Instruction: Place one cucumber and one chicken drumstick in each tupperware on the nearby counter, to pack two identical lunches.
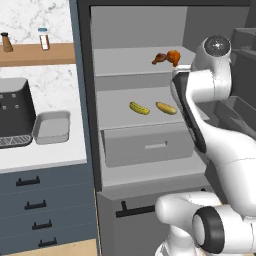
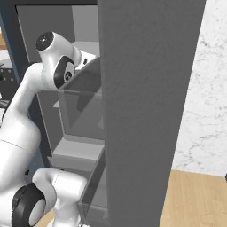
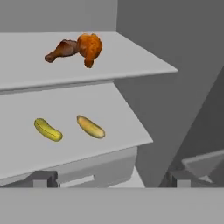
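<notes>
Cucumbers [image 3: 48, 130] lying side by side on the fridge's middle shelf [image 3: 111, 116], drumsticks [image 3: 76, 49] above, tupperware [image 1: 51, 127] waiting empty beside the coffee machine [image 1: 16, 112]; gripper [image 3: 111, 179] hovering wide open, gripping nothing, likely starting the first pick, needing to reach in and close.

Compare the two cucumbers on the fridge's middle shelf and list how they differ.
Colour: the left yellow-green cucumber is greener and brighter, while the right orange-yellow cucumber looks more golden-brown.
Shape: the left cucumber curves slightly, while the right cucumber is straighter and a little plumper.
Position: the left cucumber lies further from the grey shelf's right edge in the hand view; the right cucumber sits closer to it.
Both lie flat and apart on the same shelf, angled alike, below the chicken drumsticks.
</notes>
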Motion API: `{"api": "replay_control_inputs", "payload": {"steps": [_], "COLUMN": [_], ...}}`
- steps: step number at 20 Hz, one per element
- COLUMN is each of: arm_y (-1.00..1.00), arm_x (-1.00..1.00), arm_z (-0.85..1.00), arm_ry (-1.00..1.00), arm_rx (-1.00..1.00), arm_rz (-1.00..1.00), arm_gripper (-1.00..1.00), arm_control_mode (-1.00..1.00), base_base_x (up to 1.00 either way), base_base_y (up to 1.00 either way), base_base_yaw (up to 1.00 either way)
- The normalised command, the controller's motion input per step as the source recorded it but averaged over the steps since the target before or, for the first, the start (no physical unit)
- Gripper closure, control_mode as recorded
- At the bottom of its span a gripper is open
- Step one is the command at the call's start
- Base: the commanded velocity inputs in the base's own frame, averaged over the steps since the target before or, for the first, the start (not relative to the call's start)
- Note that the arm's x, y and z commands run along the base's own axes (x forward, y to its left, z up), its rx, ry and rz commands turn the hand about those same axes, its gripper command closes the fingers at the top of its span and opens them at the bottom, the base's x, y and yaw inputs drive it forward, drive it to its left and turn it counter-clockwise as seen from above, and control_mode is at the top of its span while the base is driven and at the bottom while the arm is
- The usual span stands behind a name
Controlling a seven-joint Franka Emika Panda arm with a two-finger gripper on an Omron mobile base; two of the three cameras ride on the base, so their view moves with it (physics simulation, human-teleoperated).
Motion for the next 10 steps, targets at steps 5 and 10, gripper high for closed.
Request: {"api": "replay_control_inputs", "payload": {"steps": [5, 10], "arm_y": [-0.02, -0.13], "arm_x": [0.36, 0.64], "arm_z": [0.34, 0.19], "arm_ry": [-0.11, -0.09], "arm_rx": [0.0, 0.01], "arm_rz": [-0.02, 0.0], "arm_gripper": [-1.0, -1.0], "arm_control_mode": [-1.0, -1.0], "base_base_x": [0.0, 0.0], "base_base_y": [0.0, 0.0], "base_base_yaw": [0.0, 0.0]}}
